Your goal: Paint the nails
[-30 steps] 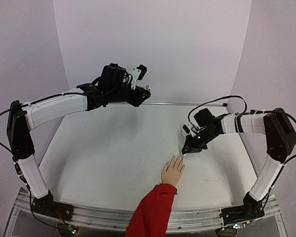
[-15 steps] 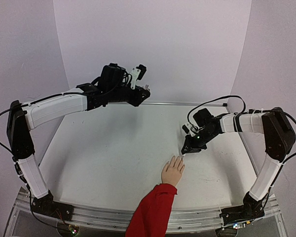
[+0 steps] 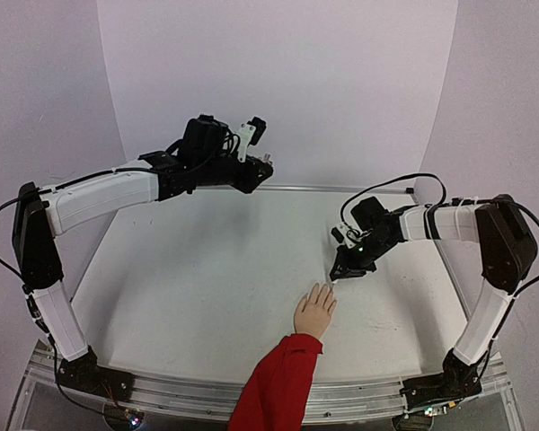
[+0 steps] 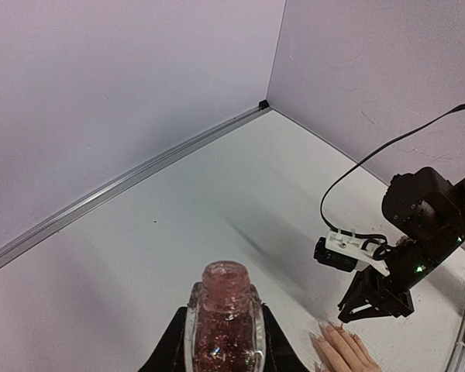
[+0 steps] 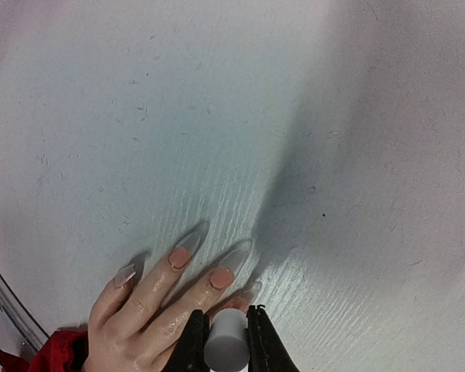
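A pale mannequin hand (image 3: 315,312) with a red sleeve (image 3: 278,386) lies flat at the table's front middle. Its long nails (image 5: 223,273) show in the right wrist view, pinkish at the base with clear tips. My right gripper (image 3: 342,272) is shut on a white cylindrical brush handle (image 5: 226,348) and holds it just over the fingertips; the brush tip is hidden behind the handle. My left gripper (image 3: 262,171) is raised at the back and shut on an uncapped bottle of pink glitter polish (image 4: 224,322).
The white table (image 3: 207,287) is bounded by lilac walls at the back and sides. A metal rail (image 3: 359,189) runs along the back edge. The right arm's black cable (image 4: 356,174) loops above it.
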Robot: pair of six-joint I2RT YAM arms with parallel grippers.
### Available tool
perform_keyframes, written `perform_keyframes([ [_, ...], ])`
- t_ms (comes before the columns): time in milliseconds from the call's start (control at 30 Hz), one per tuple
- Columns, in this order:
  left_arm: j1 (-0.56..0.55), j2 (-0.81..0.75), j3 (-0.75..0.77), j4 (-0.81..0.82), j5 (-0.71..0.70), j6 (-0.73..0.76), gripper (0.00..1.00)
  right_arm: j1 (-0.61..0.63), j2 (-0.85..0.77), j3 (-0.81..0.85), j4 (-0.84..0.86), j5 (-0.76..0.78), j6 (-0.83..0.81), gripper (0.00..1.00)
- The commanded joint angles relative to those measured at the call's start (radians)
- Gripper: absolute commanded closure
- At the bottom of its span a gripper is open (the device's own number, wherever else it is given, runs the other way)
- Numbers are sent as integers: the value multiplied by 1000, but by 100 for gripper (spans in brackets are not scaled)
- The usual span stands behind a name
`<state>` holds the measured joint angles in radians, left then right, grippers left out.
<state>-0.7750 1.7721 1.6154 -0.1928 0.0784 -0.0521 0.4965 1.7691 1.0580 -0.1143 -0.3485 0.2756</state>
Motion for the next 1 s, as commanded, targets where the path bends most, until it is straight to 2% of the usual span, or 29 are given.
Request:
perform_keyframes([
  [0,8,-14,21,29,12,1,100,6,14,35,-57,-11,-12,100],
  [967,16,-1,28,33,17,-2,100,6,36,62,-77,28,-12,100],
])
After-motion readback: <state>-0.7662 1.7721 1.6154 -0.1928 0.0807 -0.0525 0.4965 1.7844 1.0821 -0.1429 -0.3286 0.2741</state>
